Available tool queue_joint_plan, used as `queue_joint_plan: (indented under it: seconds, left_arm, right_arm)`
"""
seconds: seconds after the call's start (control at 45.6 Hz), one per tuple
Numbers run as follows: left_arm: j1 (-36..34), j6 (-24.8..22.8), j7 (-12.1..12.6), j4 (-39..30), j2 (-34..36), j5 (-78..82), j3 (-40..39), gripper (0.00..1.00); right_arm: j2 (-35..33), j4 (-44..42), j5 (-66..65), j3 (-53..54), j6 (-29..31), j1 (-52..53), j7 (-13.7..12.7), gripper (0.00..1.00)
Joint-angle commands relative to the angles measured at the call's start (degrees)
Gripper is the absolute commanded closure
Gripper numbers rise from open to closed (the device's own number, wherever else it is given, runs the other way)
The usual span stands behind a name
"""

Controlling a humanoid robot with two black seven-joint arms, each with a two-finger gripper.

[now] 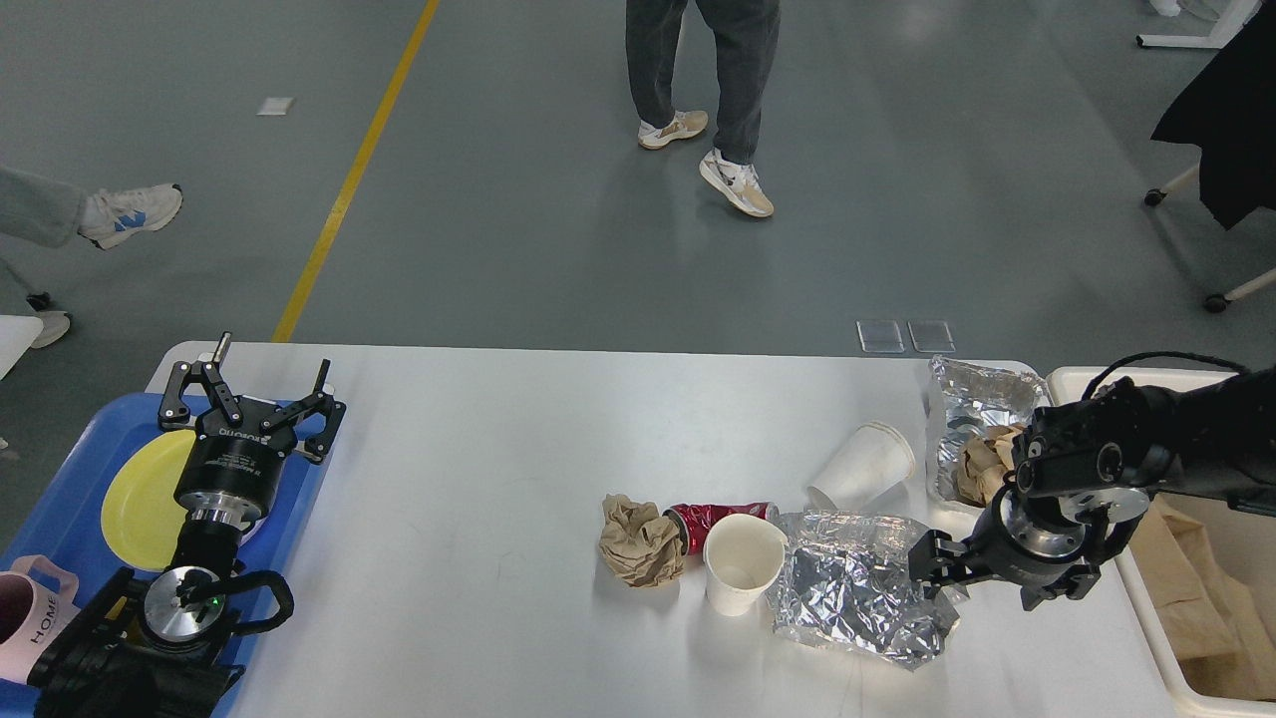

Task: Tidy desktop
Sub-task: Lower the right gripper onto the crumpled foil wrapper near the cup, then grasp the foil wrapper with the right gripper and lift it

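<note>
The white desktop [478, 439] holds litter at its middle right: a crumpled brown paper ball [638, 543], a crushed red can [716, 517], an upright white paper cup [743, 573], a tipped white cup [865, 467], and a crumpled foil sheet [847, 588]. A foil tray [977, 399] holding brown paper [982, 469] sits at the far right. My right gripper [935, 568] is low at the foil sheet's right edge; its fingers are wide open and hold nothing. My left gripper [254, 394] is open and empty over the blue tray's far edge.
A blue tray [70, 469] at the left holds a yellow plate [135, 494] and a pink mug [25, 613]. A cream bin [1126, 608] with brown paper inside stands off the right edge. People stand on the floor beyond the table.
</note>
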Motion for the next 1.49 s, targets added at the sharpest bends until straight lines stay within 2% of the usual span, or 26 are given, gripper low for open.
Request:
queue_joint_plan:
  seconds: [0.0, 0.175, 0.285, 0.307, 0.395, 0.504, 1.184, 1.359, 1.469]
  left_arm:
    - [-0.01, 0.00, -0.01, 0.00, 0.00, 0.00, 0.03, 0.04]
    - [-0.01, 0.00, -0.01, 0.00, 0.00, 0.00, 0.03, 0.04]
    - [-0.01, 0.00, -0.01, 0.00, 0.00, 0.00, 0.03, 0.04]
    - [-0.01, 0.00, -0.01, 0.00, 0.00, 0.00, 0.03, 0.04]
    - [-0.01, 0.00, -0.01, 0.00, 0.00, 0.00, 0.03, 0.04]
    - [-0.01, 0.00, -0.01, 0.00, 0.00, 0.00, 0.03, 0.04]
    - [-0.01, 0.00, -0.01, 0.00, 0.00, 0.00, 0.03, 0.04]
    - [-0.01, 0.00, -0.01, 0.00, 0.00, 0.00, 0.03, 0.04]
    - [-0.01, 0.00, -0.01, 0.00, 0.00, 0.00, 0.03, 0.04]
  right_arm:
    - [1.48, -3.27, 1.45, 0.99, -0.24, -2.78, 0.00, 0.00]
    - [2.62, -5.56, 1.63, 1.79, -2.78, -5.51, 0.00, 0.04]
    - [2.97, -5.65, 1.71, 1.79, -6.39, -6.56, 0.00, 0.21]
    - [2.97, -5.56, 1.80, 1.79, -6.65, -6.65, 0.00, 0.26]
    - [2.97, -5.56, 2.07, 1.79, -6.83, -6.92, 0.00, 0.57]
    - [2.97, -5.39, 1.98, 1.70, -6.83, -7.44, 0.00, 1.00]
    - [2.36, -5.12, 1.98, 1.61, -6.83, -7.36, 0.00, 1.00]
    - [-1.59, -2.58, 1.98, 0.73, -3.59, -4.73, 0.00, 1.00]
    - [-7.12, 3.48, 2.07, -2.86, 3.44, 5.11, 0.00, 1.00]
